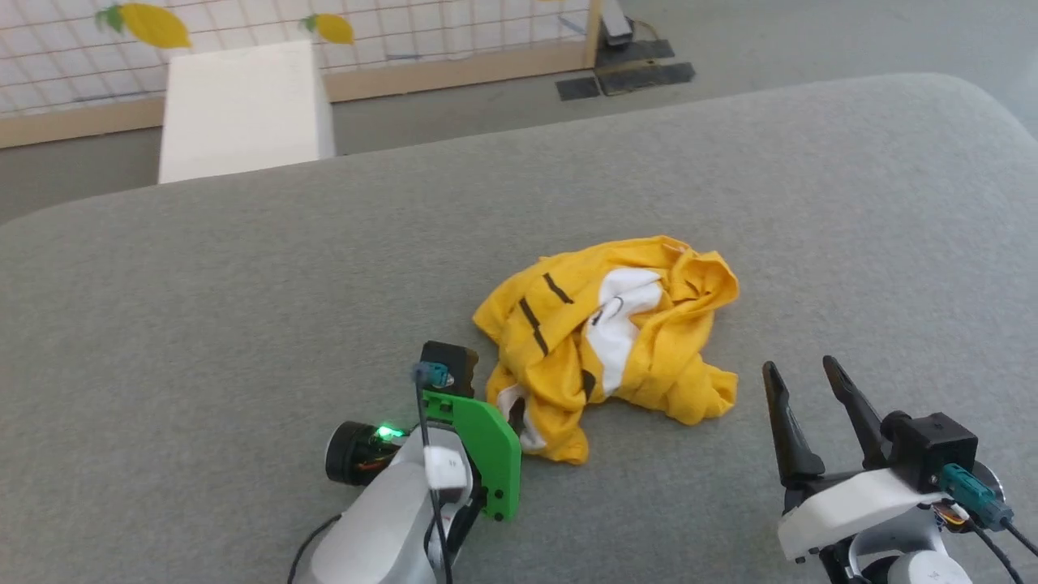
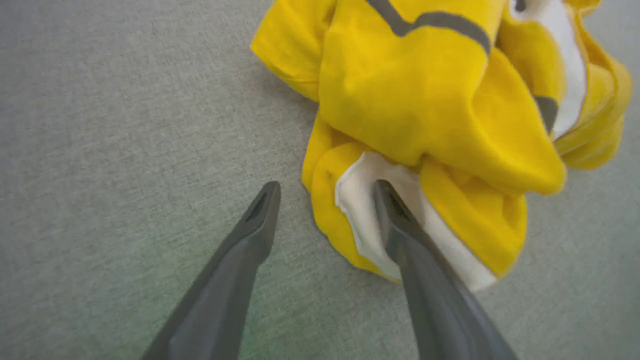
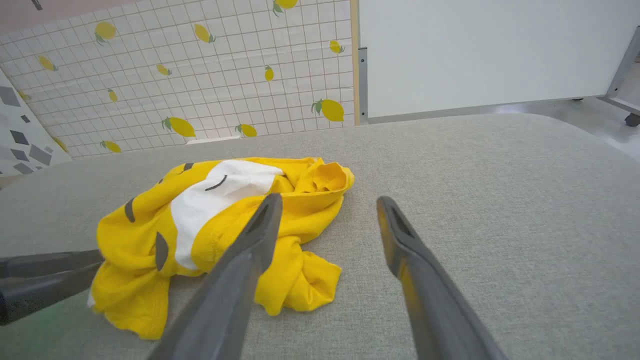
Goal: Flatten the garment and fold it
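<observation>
The yellow T-shirt lies crumpled in a heap on the grey fabric surface, white patches and black strokes showing. The left claw is spread wide at the shirt's near edge, one finger over a white patch, gripping nothing. The right claw is also spread wide and empty, just beside the shirt.

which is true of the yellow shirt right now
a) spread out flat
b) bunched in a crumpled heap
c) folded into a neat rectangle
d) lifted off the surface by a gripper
b: the garment lies bunched and wrinkled on the grey surface, with the left gripper open at its near edge and the right gripper open beside it, neither closed on cloth.
</observation>
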Controlling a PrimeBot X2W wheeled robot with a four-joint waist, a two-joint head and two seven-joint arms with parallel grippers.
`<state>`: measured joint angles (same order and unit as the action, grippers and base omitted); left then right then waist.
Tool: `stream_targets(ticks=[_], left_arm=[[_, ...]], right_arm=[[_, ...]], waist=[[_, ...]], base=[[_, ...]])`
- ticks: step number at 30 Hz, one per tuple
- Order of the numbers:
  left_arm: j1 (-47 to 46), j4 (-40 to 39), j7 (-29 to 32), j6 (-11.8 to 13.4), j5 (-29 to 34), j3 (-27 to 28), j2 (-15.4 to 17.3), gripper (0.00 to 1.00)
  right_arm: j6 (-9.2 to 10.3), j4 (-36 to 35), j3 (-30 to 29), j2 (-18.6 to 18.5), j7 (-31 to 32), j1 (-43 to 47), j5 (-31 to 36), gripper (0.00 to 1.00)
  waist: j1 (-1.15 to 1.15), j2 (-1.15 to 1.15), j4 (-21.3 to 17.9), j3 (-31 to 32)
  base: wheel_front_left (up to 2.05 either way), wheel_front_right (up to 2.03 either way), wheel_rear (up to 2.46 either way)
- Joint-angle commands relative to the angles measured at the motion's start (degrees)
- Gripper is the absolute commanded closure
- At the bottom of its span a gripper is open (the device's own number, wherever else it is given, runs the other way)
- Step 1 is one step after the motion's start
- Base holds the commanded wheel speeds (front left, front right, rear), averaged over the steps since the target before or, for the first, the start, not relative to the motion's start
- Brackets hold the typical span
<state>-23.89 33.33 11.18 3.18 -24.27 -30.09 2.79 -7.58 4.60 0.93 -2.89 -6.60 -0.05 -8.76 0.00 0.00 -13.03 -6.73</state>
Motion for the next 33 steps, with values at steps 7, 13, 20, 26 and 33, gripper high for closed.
stream_targets(ticks=[7,13,20,26,33], left_arm=[[-2.80,5.19,15.56,0.25,-1.23,-2.66,0.30,0.54],[-1.73,-0.68,7.41,1.86,-2.59,1.04,1.35,1.00],[3.48,-8.26,-4.82,6.78,-4.37,9.14,5.42,1.00],[10.45,-14.78,-7.97,10.77,-6.04,14.93,9.66,1.00],[17.83,-20.13,-8.46,13.74,-7.14,18.11,12.11,1.00]], right_arm=[[0.09,0.61,-0.05,0.01,-0.75,-1.04,-1.05,0.00],[0.09,0.25,-0.53,0.01,-1.36,-1.37,-1.10,0.00],[0.09,-0.33,-2.54,0.01,-1.11,-0.66,-0.18,0.00],[0.09,-1.15,-4.22,0.02,0.21,0.46,0.54,0.00],[0.09,-1.91,-3.80,0.02,2.13,0.80,0.73,0.00]], waist=[[0.00,0.00,-1.88,-1.85],[0.00,0.00,0.41,-1.26],[0.00,0.00,5.31,0.69],[0.00,0.00,10.44,1.69],[0.00,0.00,15.21,1.84]], base=[[0.00,0.00,0.00],[0.00,0.00,0.00],[0.00,0.00,0.00],[0.00,0.00,0.00],[0.00,0.00,0.00]])
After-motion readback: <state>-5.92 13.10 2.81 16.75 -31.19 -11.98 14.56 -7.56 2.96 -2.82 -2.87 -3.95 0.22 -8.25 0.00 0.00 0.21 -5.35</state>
